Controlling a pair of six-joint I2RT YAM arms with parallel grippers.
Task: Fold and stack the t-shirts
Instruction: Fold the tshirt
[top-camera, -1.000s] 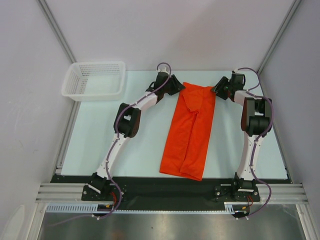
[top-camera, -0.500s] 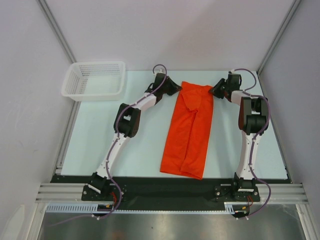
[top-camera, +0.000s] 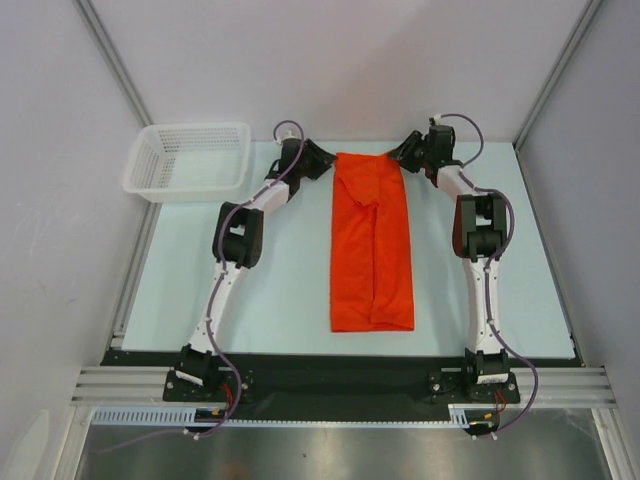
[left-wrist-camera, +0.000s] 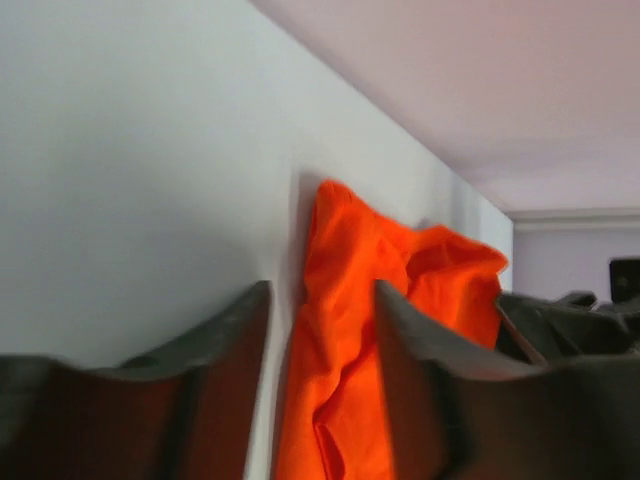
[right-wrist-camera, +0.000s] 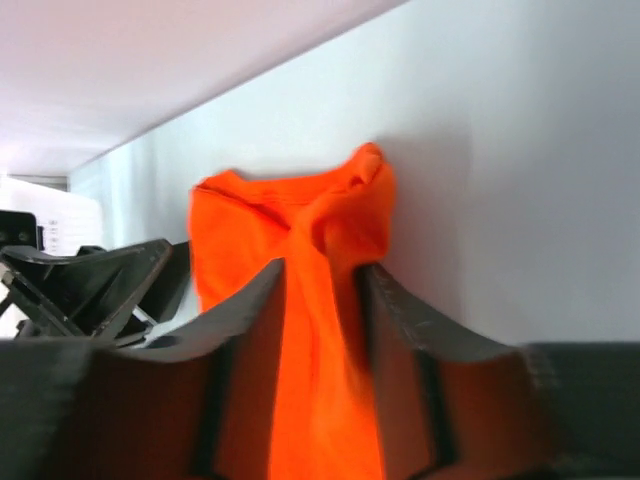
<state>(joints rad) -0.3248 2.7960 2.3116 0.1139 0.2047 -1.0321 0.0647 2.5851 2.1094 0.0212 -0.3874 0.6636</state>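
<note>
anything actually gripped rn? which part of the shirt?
Not certain. The t-shirt's far corners sit inside both grippers. The left gripper shows a gap beside the cloth, probably loose; cloth fills the right gripper, clamped or not unclear.

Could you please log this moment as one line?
shirt: long folded strip | left gripper: open astride far-left corner | right gripper: open astride far-right corner

Plain bright orange-red t-shirt (top-camera: 372, 245), folded lengthwise into a long skinny strip, lying flat down the middle of the pale table (top-camera: 270, 290). Far end's kinda bunched up, near end square.
</note>
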